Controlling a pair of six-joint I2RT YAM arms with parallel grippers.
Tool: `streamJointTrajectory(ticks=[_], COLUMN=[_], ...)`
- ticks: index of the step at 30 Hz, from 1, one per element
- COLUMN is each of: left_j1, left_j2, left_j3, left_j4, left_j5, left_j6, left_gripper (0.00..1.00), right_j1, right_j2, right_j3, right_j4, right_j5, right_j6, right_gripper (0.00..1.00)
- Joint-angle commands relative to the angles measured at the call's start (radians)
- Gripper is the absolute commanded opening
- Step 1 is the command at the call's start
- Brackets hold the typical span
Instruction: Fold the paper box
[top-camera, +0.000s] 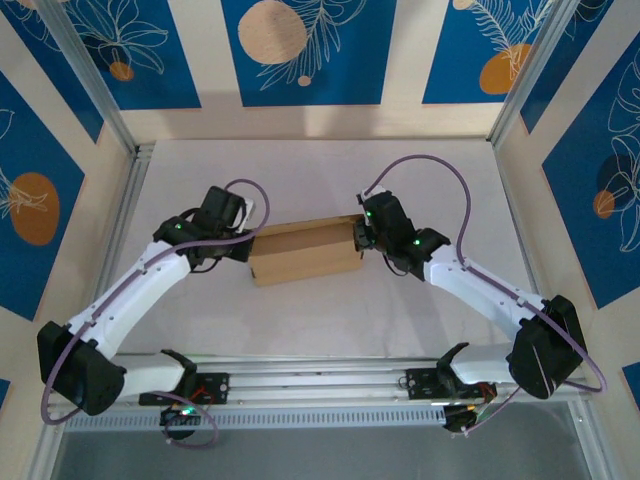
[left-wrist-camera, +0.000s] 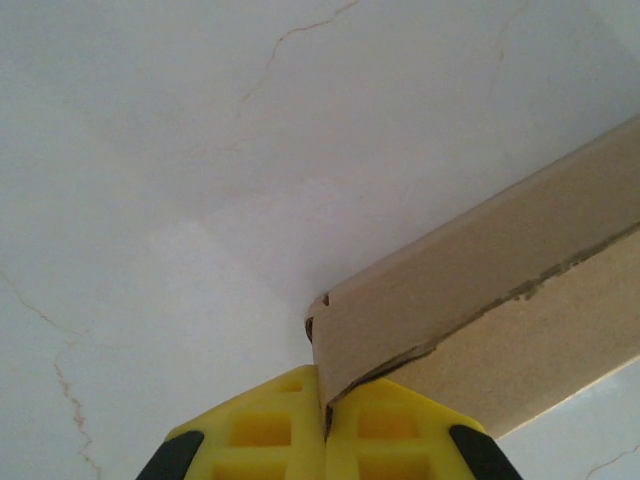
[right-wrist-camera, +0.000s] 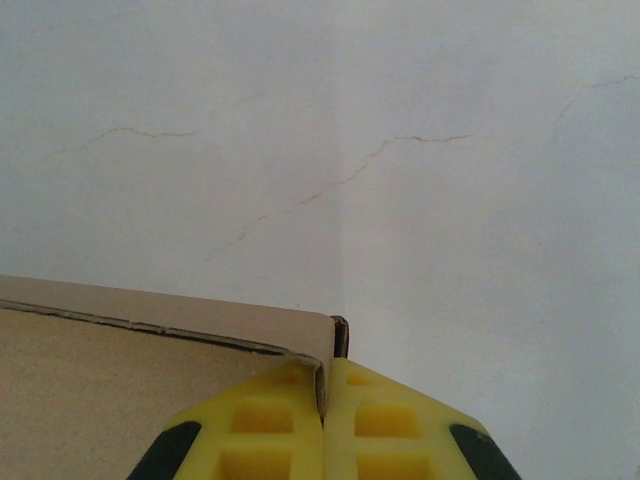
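Midway across the bench (top-camera: 330, 175), the box (top-camera: 305, 252) sits nearly formed, left jaws and right jaws each pinching an end wall; the next move likely calls for tucking both ends evenly.

No text, label, brand, number or sign can be read in any of the views.
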Motion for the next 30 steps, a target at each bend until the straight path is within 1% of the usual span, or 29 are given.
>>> streamJointTrajectory(ticks=[1,3,6,13,15,19,22,25,30], left_j1=[0.027,0.044,0.055,0.079,0.083,0.083,0.083,0.080,0.061], left_j2=[0.011,0.022,0.045,0.070,0.071,0.046,0.034,0.018,-0.048], left_j3=[0.053,0.064,0.093,0.111,0.100,0.064,0.024,-0.013,-0.106], left_j4=[0.028,0.026,0.004,-0.001,0.009,0.022,0.047,0.067,0.128], left_j5=[0.069,0.108,0.126,0.155,0.158,0.110,0.113,0.099,0.044], left_j6=[-0.156,-0.218,-0.288,-0.356,-0.346,-0.325,-0.314,-0.294,-0.254], left_gripper=[0.03,0.04,0.05,0.06,0.05,0.04,0.03,0.01,0.00], right_j1=[0.028,0.030,0.033,0.033,0.033,0.033,0.032,0.033,0.024], right_j2=[0.023,0.026,0.026,0.039,0.041,0.035,0.032,0.030,0.009], right_j3=[-0.046,-0.044,-0.043,-0.043,-0.044,-0.045,-0.046,-0.046,-0.063], right_j4=[-0.096,-0.099,-0.099,-0.098,-0.096,-0.099,-0.097,-0.100,-0.091], right_j5=[-0.045,-0.042,-0.041,-0.046,-0.048,-0.041,-0.038,-0.033,-0.025], right_j6=[0.008,0.006,0.005,0.011,0.013,0.011,0.010,0.012,0.020], right_gripper=[0.00,0.00,0.00,0.00,0.00,0.00,0.00,0.00,0.00])
